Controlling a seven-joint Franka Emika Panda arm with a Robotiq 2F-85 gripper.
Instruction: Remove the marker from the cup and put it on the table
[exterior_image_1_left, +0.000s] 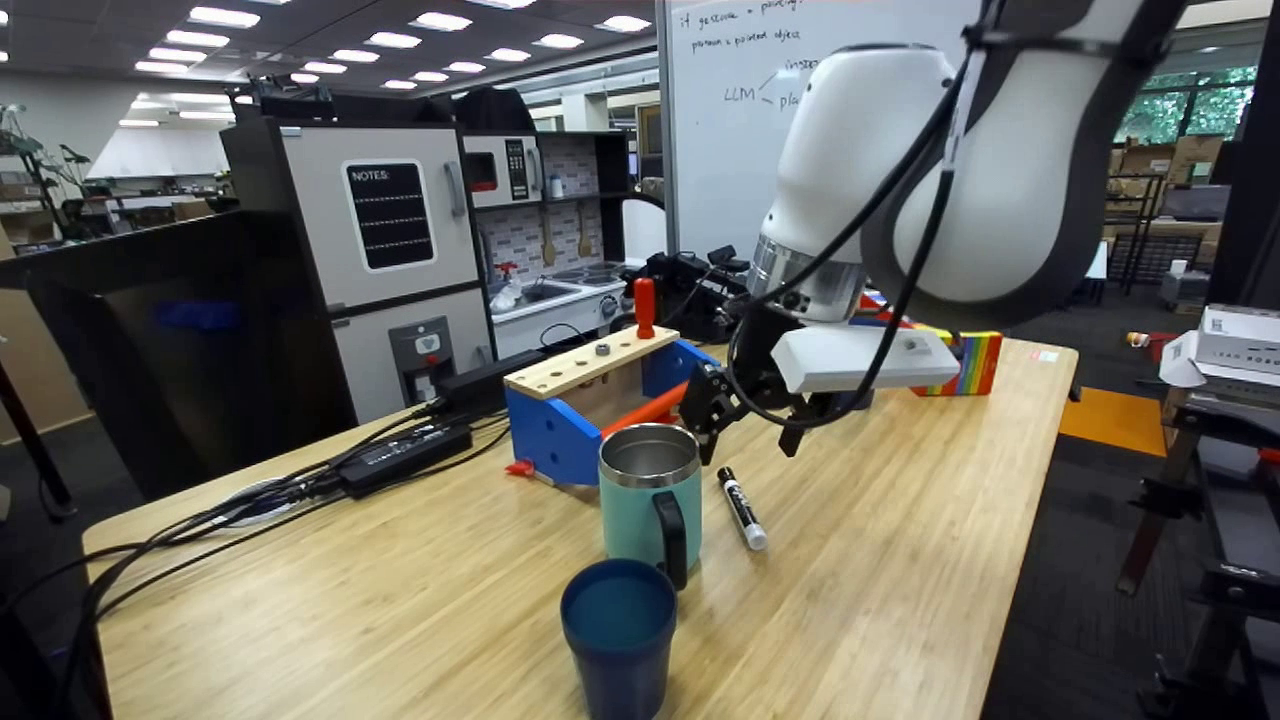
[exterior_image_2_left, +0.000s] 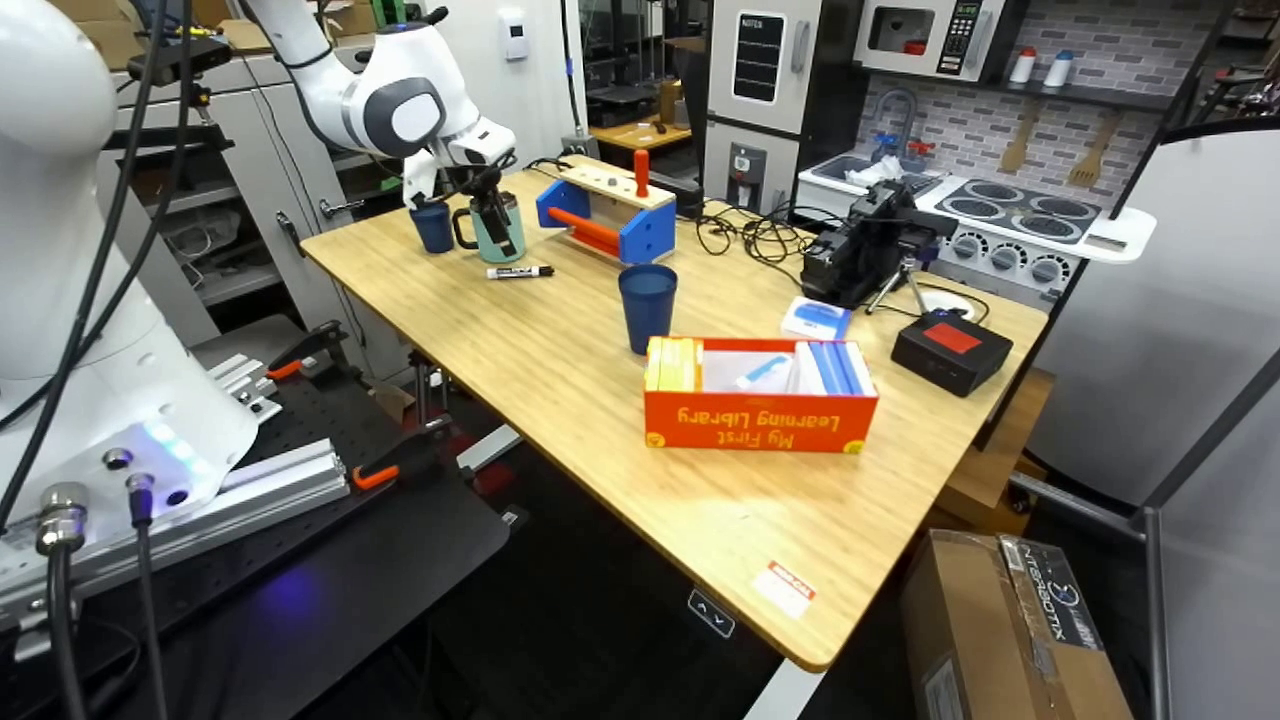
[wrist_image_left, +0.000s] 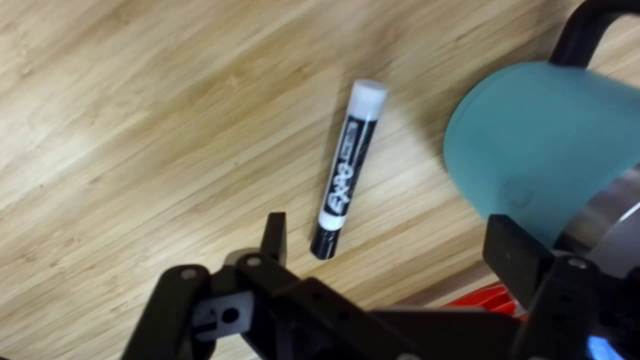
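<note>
The marker lies flat on the wooden table (exterior_image_1_left: 850, 580), beside the cup. It is black with a pale end and shows in both exterior views (exterior_image_1_left: 741, 508) (exterior_image_2_left: 520, 271) and in the wrist view (wrist_image_left: 348, 167). The cup, a teal-green mug (exterior_image_1_left: 630, 515) with a black handle and metal rim, stands upright; its side shows in the wrist view (wrist_image_left: 540, 140). My gripper (wrist_image_left: 387, 227) is open and empty above the table. In the wrist view the marker's black end appears between the fingertips, nearer the left one; the right fingertip overlaps the cup's side. The gripper also shows in an exterior view (exterior_image_1_left: 750, 445).
A dark blue cup (exterior_image_1_left: 620, 640) stands close to the mug. A blue and wood toy bench (exterior_image_1_left: 565, 440) with red parts stands beside the mug. Another blue cup (exterior_image_2_left: 647, 300) and a red box of books (exterior_image_2_left: 760, 425) are farther along. Cables and an adapter (exterior_image_1_left: 405, 460) lie along an edge.
</note>
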